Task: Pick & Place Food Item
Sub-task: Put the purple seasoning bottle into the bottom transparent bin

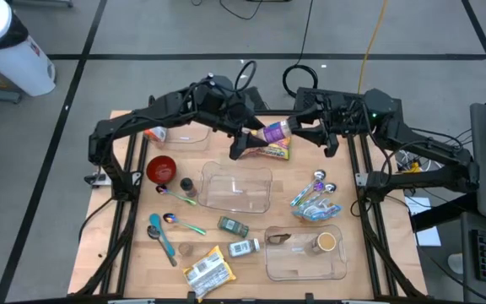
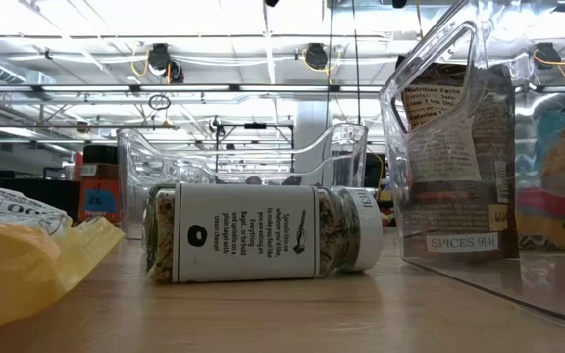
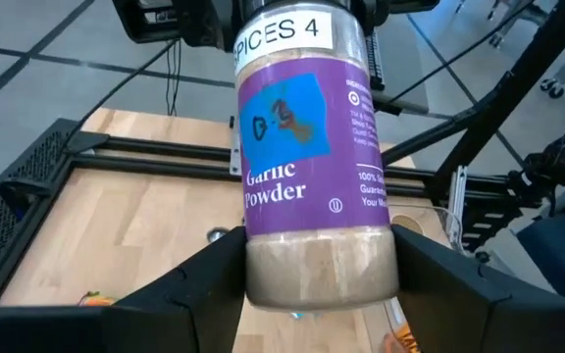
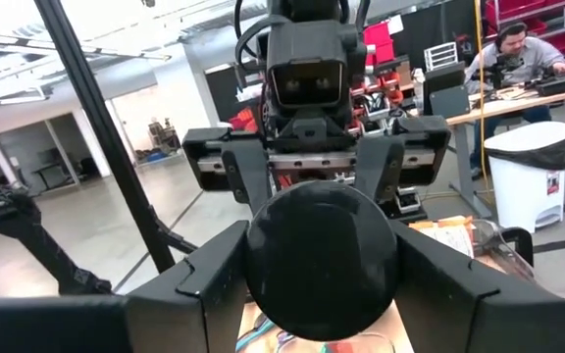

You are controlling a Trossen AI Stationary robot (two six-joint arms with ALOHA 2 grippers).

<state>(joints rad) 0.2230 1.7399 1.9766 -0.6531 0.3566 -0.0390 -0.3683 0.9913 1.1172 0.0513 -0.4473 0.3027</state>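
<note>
A garlic powder jar [image 3: 312, 147] with a purple label and a black cap hangs roughly level in the air over the table's far middle [image 1: 274, 131]. My two grippers face each other with the jar between them. My left gripper [image 3: 322, 279] [image 1: 257, 137] is shut on the end with the settled powder. My right gripper [image 4: 322, 270] [image 1: 298, 127] is shut on the cap end. Neither gripper shows in the low view. My left gripper pinches the jar's clear bottom end [image 3: 322, 265] between its two fingers, one on each side. It comes slanting down from the table's left, pointing along the jar, which is lifted clear. My right gripper pinches the jar's black cap [image 4: 322, 255] between its two fingers, one on each side. It comes level from the table's right, along the jar's length. The cap hides the rest of the jar in this wrist view.
Below the jar lies a colourful snack bag [image 1: 277, 152]. A clear bin [image 1: 239, 187] sits mid-table, another clear bin [image 1: 306, 252] with jars near right. A red bowl [image 1: 160, 167], spoons, a lying spice jar [image 2: 253, 233] and a snack pack [image 1: 207, 270] are scattered nearer.
</note>
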